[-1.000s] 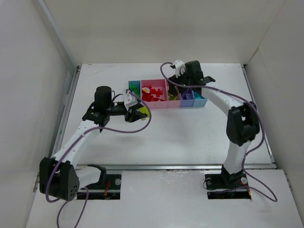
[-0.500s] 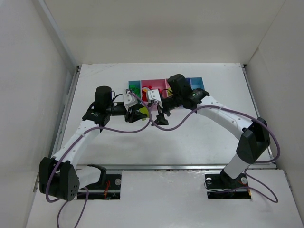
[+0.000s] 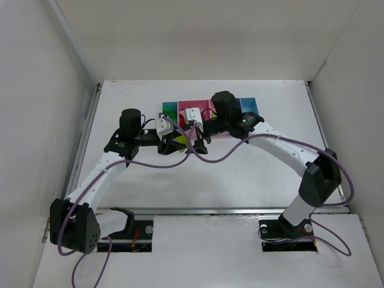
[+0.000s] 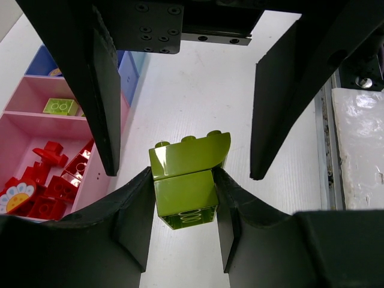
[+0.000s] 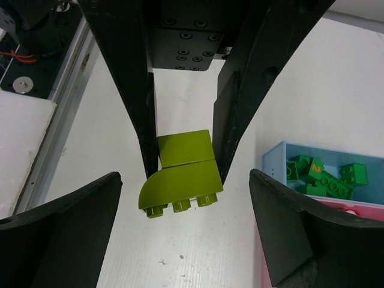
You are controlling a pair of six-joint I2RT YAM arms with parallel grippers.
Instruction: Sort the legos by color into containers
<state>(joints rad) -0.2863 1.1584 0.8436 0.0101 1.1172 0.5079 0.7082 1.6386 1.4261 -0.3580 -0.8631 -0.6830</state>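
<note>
My left gripper (image 4: 182, 183) is shut on a lime-yellow lego (image 4: 187, 180), a square brick joined to a curved one, held above the white table. The top view shows that lego (image 3: 179, 143) just in front of the containers (image 3: 170, 108). My right gripper (image 5: 185, 180) faces it, open wide, its jaws standing either side of the lego's (image 5: 183, 171) studded end without touching it. The left gripper's fingers (image 5: 141, 90) clamp the lego's far half. Red legos (image 4: 54, 180) lie in the wide pink bin (image 4: 24, 135), green legos (image 5: 321, 177) in a light blue bin (image 5: 270, 159).
Another lime brick (image 4: 60, 106) lies in the narrower pink bin. The row of bins sits behind both grippers, partly hidden by the right arm (image 3: 270, 141). White walls enclose the table on three sides; a metal rail (image 3: 222, 210) runs along its near edge.
The right arm swung from above the bins at the right over to the left, opened wider, and now faces the left gripper around the lime lego. The left arm held still.
</note>
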